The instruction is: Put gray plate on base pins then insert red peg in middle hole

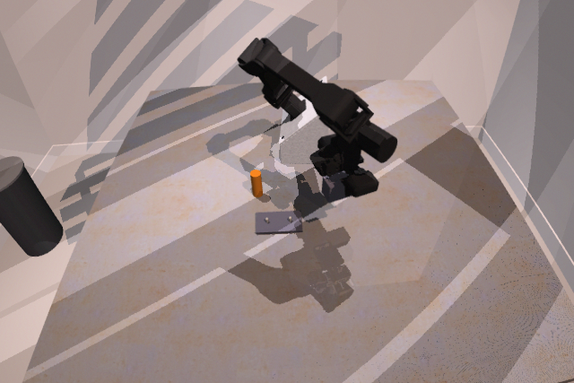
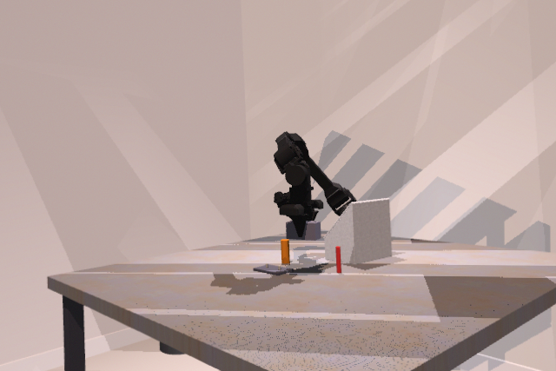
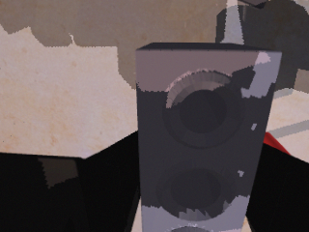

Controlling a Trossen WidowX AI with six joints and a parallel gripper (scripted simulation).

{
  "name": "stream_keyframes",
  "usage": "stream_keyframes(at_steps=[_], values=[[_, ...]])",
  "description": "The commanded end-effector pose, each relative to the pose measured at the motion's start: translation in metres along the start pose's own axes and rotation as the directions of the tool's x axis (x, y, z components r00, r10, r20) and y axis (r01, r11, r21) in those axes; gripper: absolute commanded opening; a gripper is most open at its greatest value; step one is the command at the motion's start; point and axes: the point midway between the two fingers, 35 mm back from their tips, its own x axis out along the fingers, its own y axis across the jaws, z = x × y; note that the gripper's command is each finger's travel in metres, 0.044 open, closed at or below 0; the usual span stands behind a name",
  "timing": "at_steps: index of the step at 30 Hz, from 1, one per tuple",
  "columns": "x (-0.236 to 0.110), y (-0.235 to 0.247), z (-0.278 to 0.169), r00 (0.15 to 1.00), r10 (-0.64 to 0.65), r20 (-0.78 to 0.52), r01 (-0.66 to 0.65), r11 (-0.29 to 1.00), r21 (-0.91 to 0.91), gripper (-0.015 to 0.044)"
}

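My gripper point(image 1: 291, 113) point(image 2: 341, 204) point(image 3: 187, 135) is shut on the gray plate point(image 3: 203, 82), up in the air above the table, away from a white wedge block point(image 2: 364, 231) point(image 1: 296, 151). In the wrist view the plate fills the middle, its round holes facing the camera, with my black fingers on both sides. The flat gray base point(image 1: 278, 222) point(image 2: 270, 269) with two small pins lies on the table in front of the arm, apart from the plate. The red peg point(image 2: 338, 259) stands upright in front of the wedge; a red sliver point(image 3: 276, 143) shows beside the plate.
An orange cylinder point(image 1: 256, 183) point(image 2: 285, 251) stands upright just behind the base. The arm's own base point(image 1: 352, 181) point(image 2: 301, 228) sits close to the wedge. A dark bin point(image 1: 25, 212) stands on the floor left of the table.
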Motion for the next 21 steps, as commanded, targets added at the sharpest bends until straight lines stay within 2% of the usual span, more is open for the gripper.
stream_keyframes(at_steps=[1,21], values=[[-0.014,0.000,0.002,1.000,0.010,-0.005,-0.010,1.000,0.008,0.0000],[0.010,-0.009,0.050,1.000,0.017,-0.016,-0.015,0.995,0.098,0.0000]])
